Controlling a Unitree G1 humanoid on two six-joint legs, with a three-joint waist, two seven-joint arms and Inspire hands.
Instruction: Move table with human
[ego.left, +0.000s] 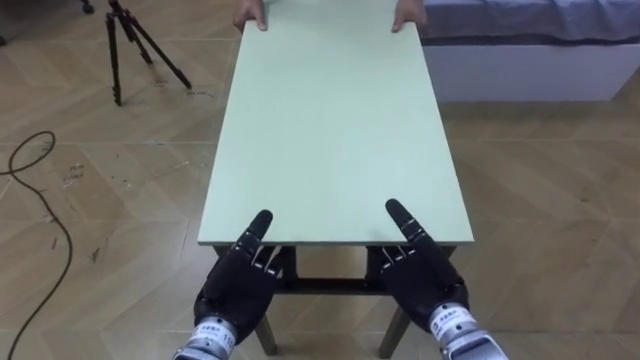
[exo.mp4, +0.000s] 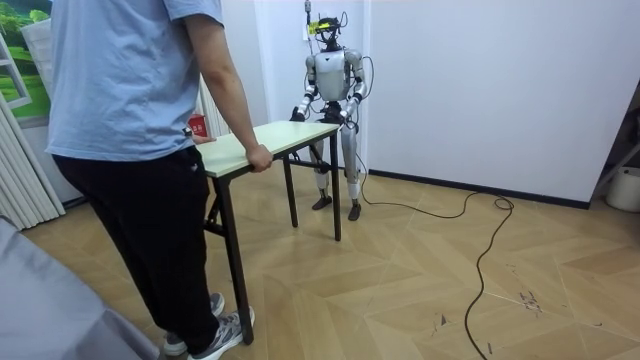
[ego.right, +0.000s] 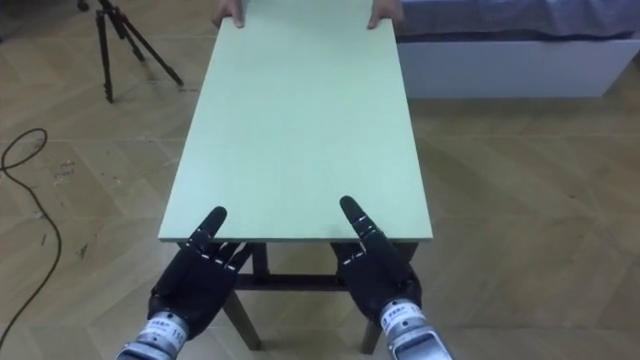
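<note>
Soft, even indoor light, probably from overhead, fills the 2 eye views; the pale table (ego.left: 335, 120) looks matt, with dark shadow beneath its near edge. The room view's white wall (exo.mp4: 480, 80) is brighter.

The bench (ego.left: 330, 120) runs lengthwise away from the robot. The robot's left hand (ego.left: 238, 288) and right hand (ego.left: 425, 282) are open at the left and right parts of the bench's near edge, each with a thumb over the top of the bench and fingers (ego.left: 268, 262) below the edge. At the bench's far end a person (exo.mp4: 140, 100) stands facing the robot, with the person's hands (ego.left: 250, 14) on the two far corners. On the floor (ego.left: 540, 200), a tripod (ego.left: 130, 50) stands left of the bench's far half, a cable (ego.left: 45, 200) lies left of its near half, and a bed (ego.left: 530, 50) lies right of its far end.
</note>
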